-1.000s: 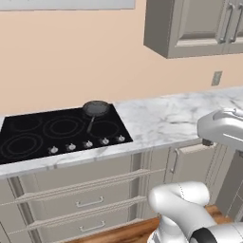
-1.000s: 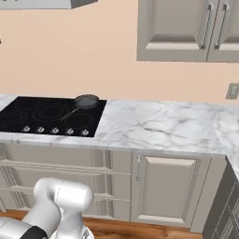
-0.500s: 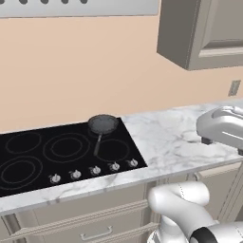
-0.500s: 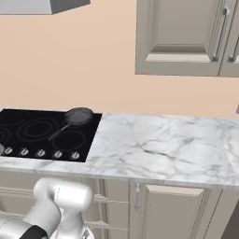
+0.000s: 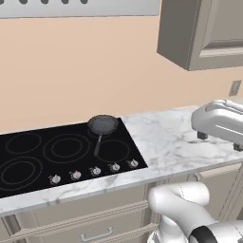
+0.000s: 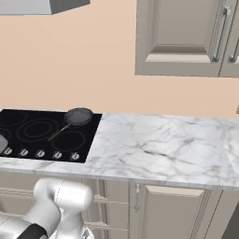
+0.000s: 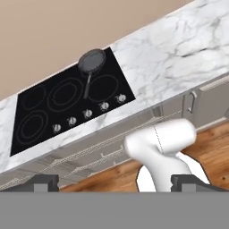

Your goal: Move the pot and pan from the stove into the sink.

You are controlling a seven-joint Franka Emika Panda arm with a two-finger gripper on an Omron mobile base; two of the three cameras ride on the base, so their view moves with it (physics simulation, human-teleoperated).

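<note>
The pan is small, round and dark, and sits on the back right burner of the black stove with its handle pointing toward the knobs. It also shows as the pan on the stove, and from above as the pan on the stove. My gripper is open, high above the floor in front of the counter, far from the pan and holding nothing. It also hangs as the gripper at the right edge. The pot and the sink are out of view.
A white marble counter runs to the right of the stove. Grey drawers and cabinet doors stand below it, and wall cabinets hang above. A range hood is over the stove. Wood floor lies in front.
The whole picture has shifted and grown: the base drove closer to the counter, mostly in the first half second. The pan keeps its place on the stove. The gripper stays open.
</note>
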